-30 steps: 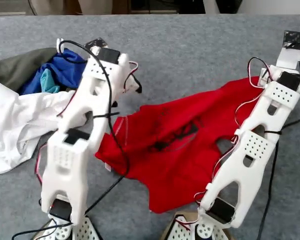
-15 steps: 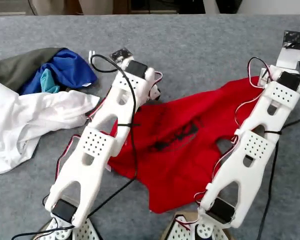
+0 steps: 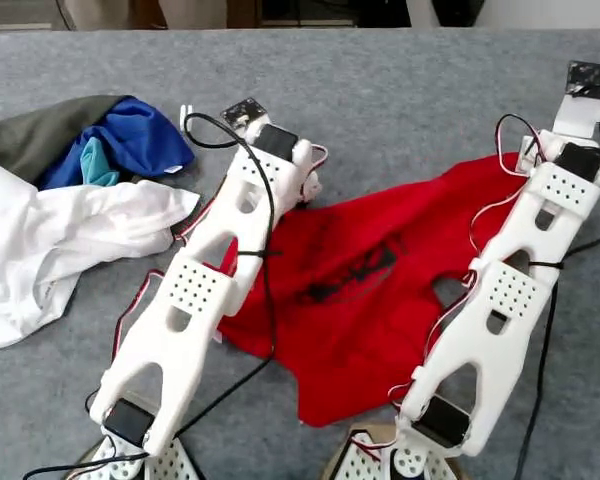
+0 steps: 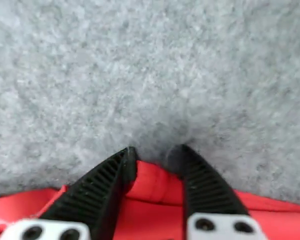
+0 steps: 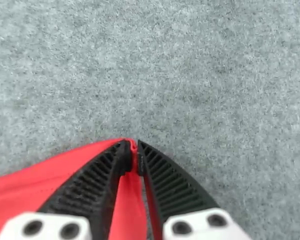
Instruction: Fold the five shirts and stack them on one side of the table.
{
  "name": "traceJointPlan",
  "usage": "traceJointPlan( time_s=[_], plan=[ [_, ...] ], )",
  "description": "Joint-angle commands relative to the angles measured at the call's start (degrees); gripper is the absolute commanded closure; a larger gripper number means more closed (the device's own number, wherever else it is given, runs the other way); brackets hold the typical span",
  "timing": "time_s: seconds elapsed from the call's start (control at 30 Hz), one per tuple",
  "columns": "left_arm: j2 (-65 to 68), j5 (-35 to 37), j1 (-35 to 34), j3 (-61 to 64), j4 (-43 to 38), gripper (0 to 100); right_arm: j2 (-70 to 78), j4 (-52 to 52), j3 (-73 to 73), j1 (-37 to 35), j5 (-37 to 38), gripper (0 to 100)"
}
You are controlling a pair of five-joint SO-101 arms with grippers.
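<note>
High view: the red shirt [image 3: 360,300] lies rumpled and unfolded on the table [image 3: 400,90], stretched from the left end effector [image 3: 305,188] to the right end effector [image 3: 528,160]. The heap of other shirts [image 3: 50,230] sits well off beyond the left one, and nothing is stacked. Left wrist view: its jaws stand open astride the shirt's edge. Right wrist view: jaws pinched on the hem, so to my eye folding has barely begun

The red shirt [image 3: 380,320] has a dark print [image 3: 352,275] on it, but no words can be read.
</note>
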Motion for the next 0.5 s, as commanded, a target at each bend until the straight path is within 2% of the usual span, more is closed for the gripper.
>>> traceJointPlan(
  time_s=[0.0,0.13,0.37,0.47],
  plan=[
    [-0.4,0.4,1.1,-1.0,0.4,93,-2.4,-0.8,-2.2,-1.0,0.2,99.7],
    [-0.7,0.3,1.4,-1.0,0.4,98,-2.4,-0.8,-2.2,-1.0,0.2,99.7],
    [-1.2,0.3,1.2,-1.5,0.7,98,-2.4,-0.8,-2.2,-1.0,0.2,99.7],
    [-2.2,-1.3,1.1,-5.5,1.8,98,-2.4,-0.8,-2.2,-1.0,0.2,99.7]
  ],
)
